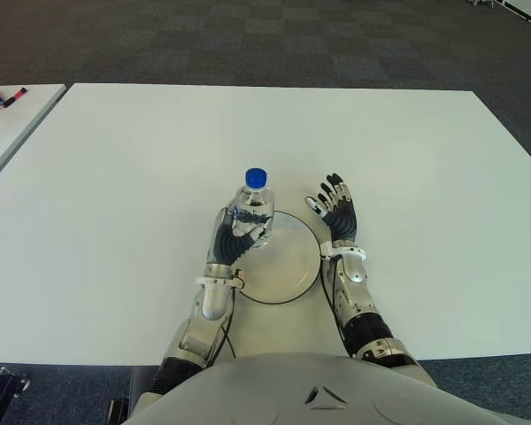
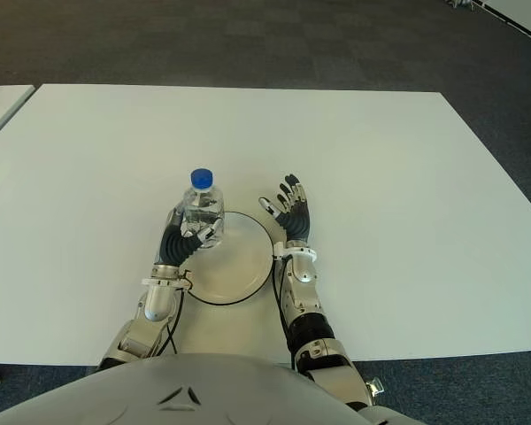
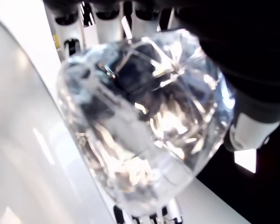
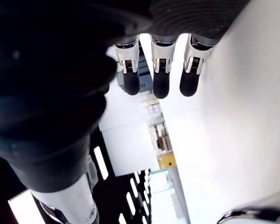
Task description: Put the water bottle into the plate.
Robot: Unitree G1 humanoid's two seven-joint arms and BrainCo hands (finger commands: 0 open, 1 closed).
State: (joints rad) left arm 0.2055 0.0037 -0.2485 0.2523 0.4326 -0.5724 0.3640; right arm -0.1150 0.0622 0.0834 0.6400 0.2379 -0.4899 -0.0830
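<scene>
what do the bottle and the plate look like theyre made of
The water bottle, held in the left hand, looks like clear thin plastic: see-through, faceted walls with bright glints, and an opaque blue cap. The plate is smooth, white and slightly glossy with a dark rim line, perhaps ceramic or melamine; the views cannot settle which.

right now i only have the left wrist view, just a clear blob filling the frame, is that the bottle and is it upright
Observer: Yes. The left hand grips the water bottle, upright with its blue cap on top.
Operator: where is it relative to the plate
Observer: It shows over the left edge of the plate; I cannot tell if its base touches.
Operator: is the right hand in the way
Observer: No. The right hand is open, just past the plate's right rim, holding nothing.
Operator: anything else on the table near it
Observer: Nothing near the plate on the white table.
</scene>
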